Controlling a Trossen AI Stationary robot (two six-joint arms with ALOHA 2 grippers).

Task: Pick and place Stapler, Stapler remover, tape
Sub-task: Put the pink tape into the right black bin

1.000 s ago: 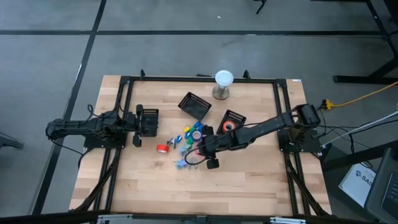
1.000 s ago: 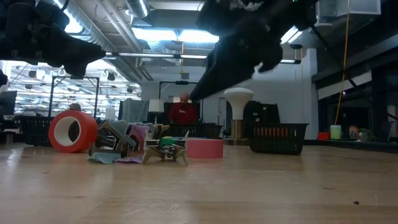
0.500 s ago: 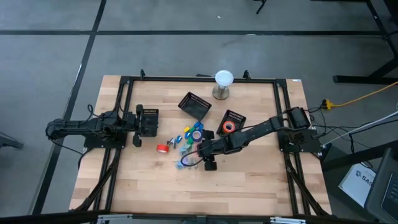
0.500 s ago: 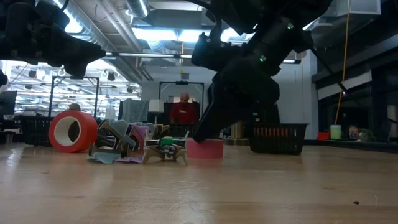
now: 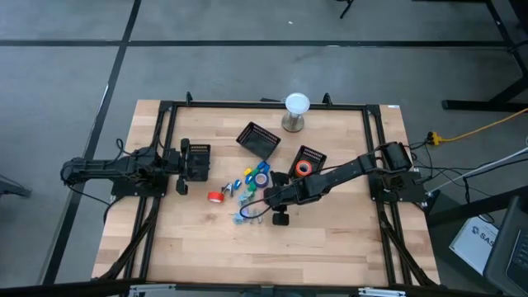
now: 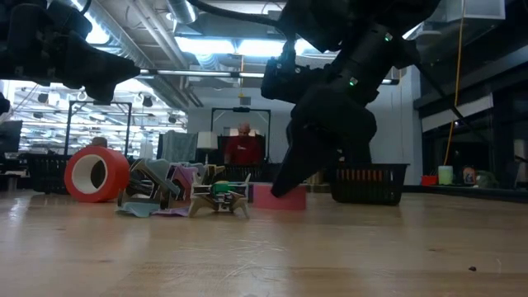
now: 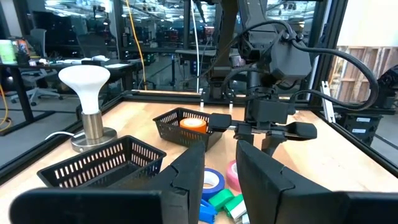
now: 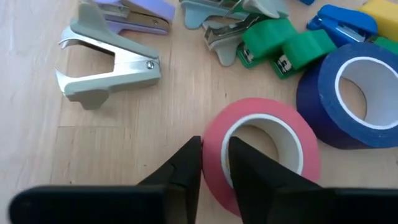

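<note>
While clamped on the wall of the pink tape roll (image 8: 261, 149) beside the blue roll (image 8: 357, 93), right gripper (image 8: 214, 163) hides the roll's near edge; left gripper (image 7: 219, 180) waiting apart, fingers narrowly parted, holding nothing

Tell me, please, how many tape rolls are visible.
4: red roll left of the pile; blue roll within it; pink roll in the right claw; orange roll in a basket. Others possibly hidden.

Right tool (image 8: 214, 163) lowered, fingers close together.
</note>
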